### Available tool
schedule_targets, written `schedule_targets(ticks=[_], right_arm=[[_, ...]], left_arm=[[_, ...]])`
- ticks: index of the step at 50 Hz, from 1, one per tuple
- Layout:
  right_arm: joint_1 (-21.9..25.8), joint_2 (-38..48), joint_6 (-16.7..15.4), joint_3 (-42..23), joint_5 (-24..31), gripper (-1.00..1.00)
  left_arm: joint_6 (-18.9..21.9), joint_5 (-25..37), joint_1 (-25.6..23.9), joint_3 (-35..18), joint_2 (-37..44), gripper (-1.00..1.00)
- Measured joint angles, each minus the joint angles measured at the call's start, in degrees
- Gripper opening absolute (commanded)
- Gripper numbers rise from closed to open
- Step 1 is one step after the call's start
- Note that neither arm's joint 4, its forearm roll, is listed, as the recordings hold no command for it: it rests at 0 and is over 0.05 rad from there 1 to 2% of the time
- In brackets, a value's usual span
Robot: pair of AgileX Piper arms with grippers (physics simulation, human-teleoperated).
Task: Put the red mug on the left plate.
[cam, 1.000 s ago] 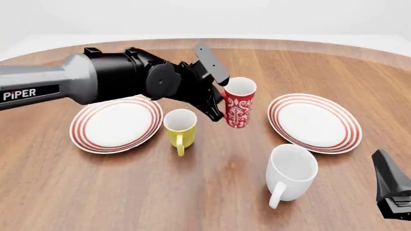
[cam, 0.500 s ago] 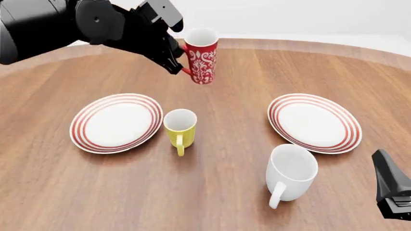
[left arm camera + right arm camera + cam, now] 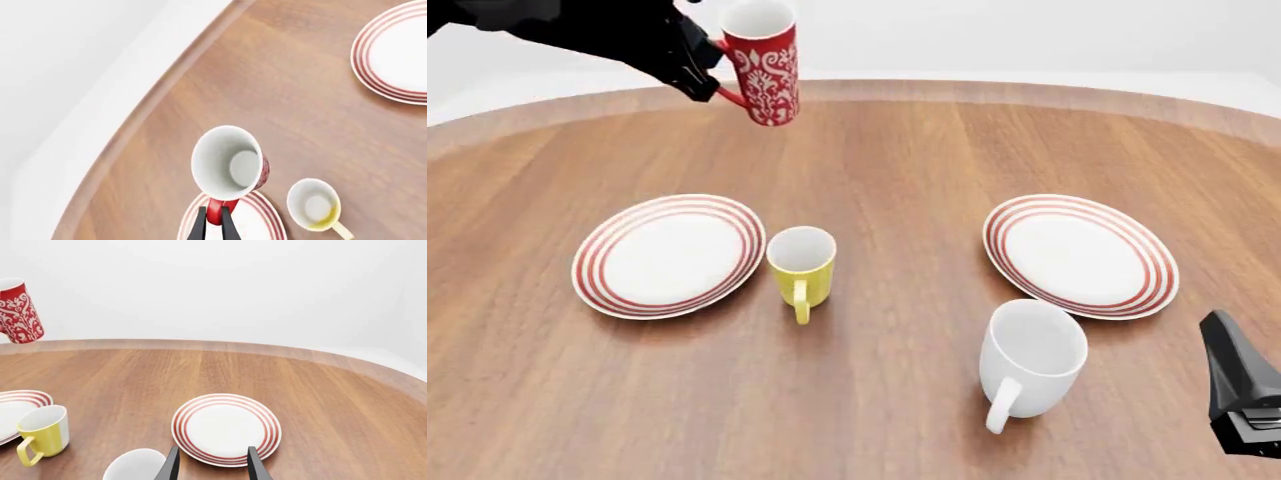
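Your left gripper (image 3: 213, 223) is clamping the red mug (image 3: 761, 62) by its handle, the two dark fingers (image 3: 200, 227) pressed together on either side of the red loop. In the front view most of that arm is running out of the picture's top left corner, with only its dark end showing against the mug.

You are holding the red mug in the air, well above the wooden table (image 3: 894, 170), touching nothing but the fingers. Taking the yellow mug (image 3: 801, 262) as landmark: the red mug is hanging above and beyond it, a little to the left. Its long axis is standing close to upright, slightly tilted, the white open mouth facing up and the handle pointing left, toward your gripper.

The left plate (image 3: 669, 255) is lying flat just left of the yellow mug, bare. The right plate (image 3: 1080, 255) is lying well to the yellow mug's right, the white mug (image 3: 1033, 361) nearer you than that plate.

Your right gripper (image 3: 212, 462) is hanging with its fingers apart, gripping nothing, low at the front view's right edge.
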Motion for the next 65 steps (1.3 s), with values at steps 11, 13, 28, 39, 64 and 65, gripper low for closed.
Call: schedule_targets(ticks=[11, 13, 28, 39, 64, 65], right_arm=[[0.00, 0.00, 0.00, 0.00, 0.00, 1.00], [0.00, 0.00, 0.00, 0.00, 0.00, 1.00], [0.00, 0.00, 0.00, 0.00, 0.00, 1.00], [0.00, 0.00, 0.00, 0.00, 0.00, 1.00], [0.00, 0.00, 0.00, 0.00, 0.00, 1.00], [0.00, 0.00, 0.00, 0.00, 0.00, 1.00]], left_arm=[[0.04, -0.29, 3.52, 2.55, -3.17, -1.00], [-0.02, -0.51, 4.17, 3.27, -3.88, -1.00], [-1.14, -2.68, 8.35, 9.28, -8.18, -1.00], [-2.46, -5.61, 10.66, 14.58, -9.82, -1.00], [-5.64, -15.21, 14.56, 26.90, -10.47, -1.00], [-5.75, -15.63, 14.70, 27.44, -10.48, -1.00]])
